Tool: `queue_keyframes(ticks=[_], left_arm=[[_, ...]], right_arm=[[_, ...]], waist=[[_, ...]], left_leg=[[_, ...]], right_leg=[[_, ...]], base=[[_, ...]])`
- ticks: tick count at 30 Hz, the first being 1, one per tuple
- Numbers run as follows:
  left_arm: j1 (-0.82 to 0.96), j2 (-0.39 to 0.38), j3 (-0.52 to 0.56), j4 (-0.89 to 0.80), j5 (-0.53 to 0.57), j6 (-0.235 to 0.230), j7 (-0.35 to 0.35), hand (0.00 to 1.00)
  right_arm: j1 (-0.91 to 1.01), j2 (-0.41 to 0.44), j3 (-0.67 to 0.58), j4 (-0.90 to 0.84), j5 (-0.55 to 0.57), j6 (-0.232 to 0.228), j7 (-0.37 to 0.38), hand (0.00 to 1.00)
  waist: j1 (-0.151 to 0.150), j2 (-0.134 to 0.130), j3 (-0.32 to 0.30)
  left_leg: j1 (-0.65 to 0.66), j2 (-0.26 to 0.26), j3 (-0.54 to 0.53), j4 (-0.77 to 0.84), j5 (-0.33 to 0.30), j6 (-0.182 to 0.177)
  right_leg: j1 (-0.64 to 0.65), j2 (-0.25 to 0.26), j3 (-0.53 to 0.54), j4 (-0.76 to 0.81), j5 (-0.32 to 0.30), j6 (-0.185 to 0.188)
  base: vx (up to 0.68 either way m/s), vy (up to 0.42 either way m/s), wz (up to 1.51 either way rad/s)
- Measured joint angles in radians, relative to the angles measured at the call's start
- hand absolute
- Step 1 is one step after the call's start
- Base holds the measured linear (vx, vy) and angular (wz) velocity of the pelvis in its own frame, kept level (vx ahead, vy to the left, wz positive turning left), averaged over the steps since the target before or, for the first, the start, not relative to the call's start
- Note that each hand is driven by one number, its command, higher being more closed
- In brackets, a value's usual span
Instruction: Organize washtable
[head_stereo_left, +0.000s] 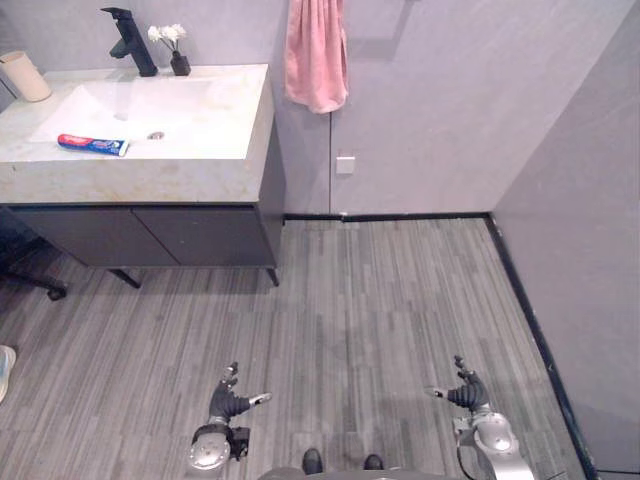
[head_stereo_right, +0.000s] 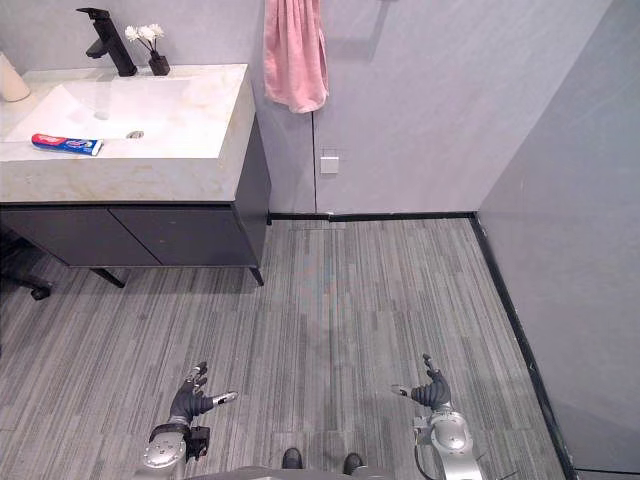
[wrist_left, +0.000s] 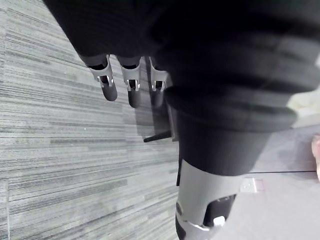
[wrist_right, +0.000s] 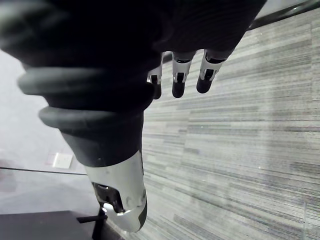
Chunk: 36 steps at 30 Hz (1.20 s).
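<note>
A washtable (head_stereo_left: 140, 180) with a pale stone top and a white sink stands at the far left. A red and blue toothpaste tube (head_stereo_left: 92, 145) lies on the sink's front rim. A beige cup (head_stereo_left: 25, 76) stands at the back left corner, and a black tap (head_stereo_left: 130, 42) and a small black vase of white flowers (head_stereo_left: 175, 48) stand at the back. My left hand (head_stereo_left: 229, 401) and right hand (head_stereo_left: 466, 393) hang low over the floor, far from the washtable. Both are open, with relaxed fingers (wrist_left: 132, 85) holding nothing.
A pink towel (head_stereo_left: 315, 55) hangs on the wall right of the washtable. A dark cabinet (head_stereo_left: 150, 235) sits under the top. Grey plank floor (head_stereo_left: 360, 300) stretches between me and the washtable. A wall (head_stereo_left: 580, 250) closes the right side. A black chair base (head_stereo_left: 35, 285) shows at the left.
</note>
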Motion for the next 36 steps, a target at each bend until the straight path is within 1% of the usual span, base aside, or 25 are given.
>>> queue_keyframes(ticks=[2,4,10,11,15,17,19,20,21,22,23,24,25,26,27,28,29,30,31,32,33,34,35,36], left_arm=[[0.004,0.000,0.002,-0.009,0.000,0.000,0.000,0.00],[0.014,-0.001,0.002,-0.022,0.000,0.001,0.000,0.00],[0.023,-0.001,0.004,-0.027,-0.005,0.003,0.001,0.00],[0.025,-0.001,0.008,-0.027,-0.009,0.009,0.002,0.00],[0.040,-0.002,0.052,-0.028,-0.013,0.011,0.004,0.00],[0.042,-0.002,0.073,-0.028,-0.014,0.011,0.005,0.00],[0.042,-0.002,0.085,-0.032,-0.016,0.011,0.007,0.00],[0.042,-0.002,0.086,-0.043,-0.019,0.012,0.008,0.00],[0.042,-0.003,0.086,-0.057,-0.023,0.012,0.008,0.00],[0.042,-0.003,0.086,-0.064,-0.026,0.012,0.008,0.00],[0.039,-0.004,0.086,-0.073,-0.034,0.012,0.008,0.00],[0.036,-0.004,0.085,-0.075,-0.043,0.012,0.009,0.00],[0.034,-0.004,0.083,-0.076,-0.053,0.012,0.010,0.00],[0.030,-0.001,0.080,-0.076,-0.053,0.012,0.010,0.00],[0.021,0.002,0.079,-0.077,-0.053,0.012,0.010,0.00],[0.019,0.003,0.074,-0.076,-0.053,0.015,0.017,0.00],[0.016,0.003,0.071,-0.077,-0.054,0.016,0.022,0.00],[0.008,0.004,0.068,-0.077,-0.055,0.016,0.027,0.00],[0.000,0.006,0.062,-0.077,-0.058,0.016,0.027,0.00],[-0.006,0.006,0.060,-0.077,-0.062,0.016,0.027,0.00],[-0.019,0.002,0.060,-0.077,-0.062,0.016,0.029,0.00],[-0.028,0.001,0.060,-0.077,-0.062,0.016,0.029,0.00],[-0.031,0.003,0.059,-0.079,-0.062,0.015,0.029,0.00],[-0.028,0.004,0.059,-0.079,-0.062,0.015,0.029,0.00]], right_arm=[[0.000,0.000,0.001,0.000,0.000,0.001,0.000,0.00],[0.002,0.000,0.001,0.000,0.001,0.003,0.000,0.00],[0.019,0.001,-0.006,0.000,0.004,0.019,-0.004,0.00],[0.023,0.001,-0.009,0.000,0.008,0.021,-0.005,0.00],[0.020,0.005,-0.031,0.001,0.043,0.028,-0.008,0.00],[0.014,0.008,-0.049,0.001,0.049,0.037,-0.014,0.00],[0.009,0.007,-0.063,0.001,0.052,0.039,-0.025,0.00],[0.004,0.006,-0.072,0.001,0.056,0.040,-0.028,0.00],[0.001,0.006,-0.082,0.001,0.061,0.040,-0.029,0.00],[0.001,0.006,-0.086,0.001,0.062,0.041,-0.030,0.00],[0.001,0.005,-0.088,0.001,0.070,0.043,-0.033,0.00],[-0.005,0.006,-0.086,0.001,0.082,0.045,-0.041,0.00],[-0.009,0.008,-0.085,0.001,0.084,0.045,-0.044,0.00],[-0.010,0.010,-0.084,0.002,0.087,0.046,-0.044,0.00],[-0.009,0.012,-0.083,0.003,0.090,0.047,-0.044,0.00],[-0.013,0.010,-0.077,0.003,0.091,0.049,-0.045,0.00],[-0.016,0.007,-0.073,0.002,0.091,0.049,-0.045,0.00],[-0.022,0.001,-0.063,0.002,0.091,0.049,-0.045,0.00],[-0.028,-0.001,-0.053,0.002,0.091,0.049,-0.045,0.00],[-0.031,-0.002,-0.052,0.002,0.090,0.049,-0.045,0.00],[-0.035,-0.005,-0.052,0.001,0.090,0.049,-0.045,0.00],[-0.036,-0.006,-0.052,0.000,0.090,0.049,-0.045,0.00],[-0.033,-0.007,-0.052,-0.003,0.090,0.049,-0.045,0.00],[-0.029,-0.008,-0.052,-0.003,0.090,0.049,-0.045,0.00]], waist=[[-0.008,0.000,0.000],[-0.009,0.001,0.000],[-0.010,0.002,-0.001],[-0.009,0.002,-0.001],[-0.006,0.001,-0.001],[-0.002,0.000,-0.001],[0.010,0.001,0.000],[0.017,0.003,0.000],[0.017,0.004,0.002],[0.017,0.003,0.002],[0.018,0.004,0.005],[0.017,0.010,0.013],[0.016,0.015,0.022],[0.012,0.015,0.029],[0.005,0.009,0.037],[0.003,0.011,0.052],[0.001,0.010,0.056],[-0.009,0.005,0.065],[-0.014,0.015,0.073],[-0.014,0.016,0.074],[-0.021,0.019,0.081],[-0.027,0.015,0.085],[-0.042,0.004,0.087],[-0.045,-0.004,0.085]], left_leg=[[0.000,0.000,0.000,-0.001,-0.002,0.002],[0.000,0.000,0.001,-0.002,-0.013,0.015],[0.001,0.003,0.005,-0.021,-0.016,0.010],[0.000,0.003,0.007,-0.023,-0.016,0.010],[-0.021,0.003,0.030,-0.013,-0.024,0.019],[-0.047,0.002,0.041,0.030,-0.052,0.023],[-0.073,0.005,0.058,0.088,-0.093,0.027],[-0.091,0.007,0.068,0.130,-0.124,0.031],[-0.108,0.007,0.072,0.174,-0.159,0.035],[-0.116,0.006,0.074,0.196,-0.176,0.038],[-0.122,0.004,0.080,0.234,-0.206,0.044],[-0.117,0.005,0.079,0.257,-0.239,0.051],[-0.098,0.005,0.074,0.264,-0.258,0.055],[-0.084,0.004,0.069,0.265,-0.266,0.063],[-0.067,0.001,0.067,0.272,-0.284,0.064],[-0.028,0.003,0.064,0.277,-0.307,0.066],[-0.010,0.009,0.061,0.274,-0.315,0.065],[0.015,0.021,0.054,0.272,-0.323,0.060],[0.042,0.038,0.047,0.253,-0.326,0.053],[0.053,0.047,0.046,0.246,-0.325,0.046],[0.081,0.066,0.041,0.237,-0.327,0.026],[0.106,0.073,0.032,0.228,-0.330,-0.003],[0.146,0.073,0.018,0.220,-0.343,-0.029],[0.165,0.072,0.011,0.223,-0.356,-0.050]], right_leg=[[-0.002,0.000,0.000,0.004,-0.005,-0.002],[-0.004,0.001,0.001,0.005,-0.014,-0.012],[-0.019,0.005,0.002,0.008,-0.013,-0.014],[-0.022,0.005,0.003,0.007,-0.012,-0.014],[-0.040,0.005,0.025,0.007,-0.011,-0.012],[-0.052,0.002,0.035,0.011,-0.011,-0.010],[-0.063,0.001,0.055,0.023,-0.019,-0.003],[-0.078,-0.001,0.062,0.052,-0.038,0.005],[-0.104,-0.006,0.066,0.114,-0.075,0.014],[-0.124,-0.011,0.068,0.157,-0.099,0.021],[-0.157,-0.020,0.068,0.252,-0.136,0.036],[-0.200,-0.023,0.059,0.374,-0.154,0.051],[-0.246,-0.030,0.042,0.492,-0.158,0.057],[-0.280,-0.039,0.028,0.569,-0.174,0.062],[-0.312,-0.055,0.001,0.643,-0.196,0.052],[-0.362,-0.073,-0.058,0.657,-0.230,0.039],[-0.375,-0.073,-0.072,0.640,-0.233,0.037],[-0.390,-0.070,-0.096,0.598,-0.232,0.037],[-0.430,-0.057,-0.120,0.539,-0.223,0.036],[-0.450,-0.048,-0.127,0.502,-0.203,0.028],[-0.479,-0.032,-0.144,0.409,-0.139,0.019],[-0.491,-0.017,-0.145,0.330,-0.076,0.008],[-0.493,-0.016,-0.139,0.258,0.006,-0.021],[-0.493,-0.017,-0.138,0.244,0.059,-0.041]], base=[[-0.03,-0.004,0.00],[-0.06,-0.009,-0.01],[-0.07,-0.007,-0.01],[-0.03,0.003,-0.07],[0.02,0.007,-0.13],[0.08,0.025,-0.21],[0.11,0.043,-0.29],[0.12,0.050,-0.23],[0.12,0.056,-0.15],[0.13,0.062,-0.09],[0.13,0.076,-0.16],[0.11,0.078,-0.18],[0.16,0.077,-0.08],[0.21,0.063,0.09],[0.32,0.073,0.06],[0.32,0.058,0.04],[0.32,0.038,0.09],[0.39,0.007,0.27],[0.38,-0.008,0.27],[0.60,-0.042,0.24],[0.53,-0.057,0.23],[0.69,-0.100,0.41],[0.51,-0.101,0.41],[0.64,-0.151,0.39]])
